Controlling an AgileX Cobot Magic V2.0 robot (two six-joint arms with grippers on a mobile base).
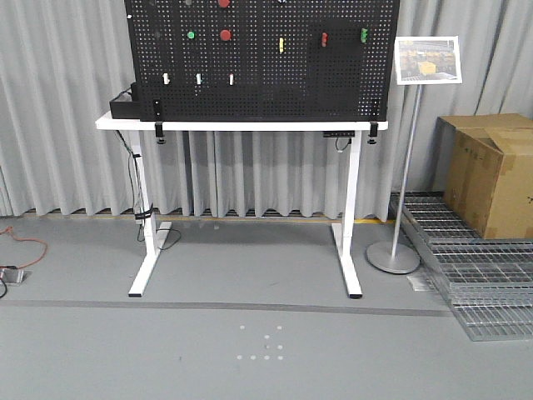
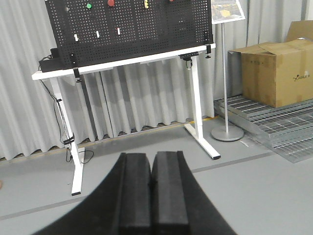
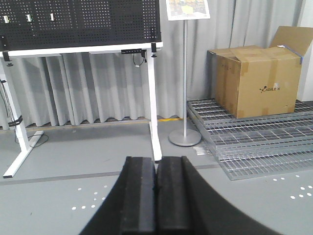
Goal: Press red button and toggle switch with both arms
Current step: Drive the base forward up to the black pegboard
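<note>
At the bottom centre of the left wrist view, the left hand (image 2: 152, 157) has its two black fingers pressed together with only a thin seam between them. It clamps nothing and touches nothing, and grey floor lies beyond it. In the same spot of the right wrist view, the right hand (image 3: 156, 160) is likewise closed flat on itself, empty and clear of everything.

Both hands are well apart from the white bench (image 1: 250, 126), which crosses the upper half of the front view. A black pegboard (image 1: 333, 83) stands upright on it. On the board's upper left part sits a red button (image 1: 225, 35), with a green button (image 1: 191, 35) just to its left. A second red button (image 1: 223, 2) is cut by the top edge of the frame. Smaller white, yellow, red and green fittings dot the board, and which of them is the toggle switch cannot be told at this size.

At the right of the frame a sign stand (image 1: 405, 158) rises beside a cardboard box (image 1: 491, 175) resting on metal grates (image 1: 483, 275).
</note>
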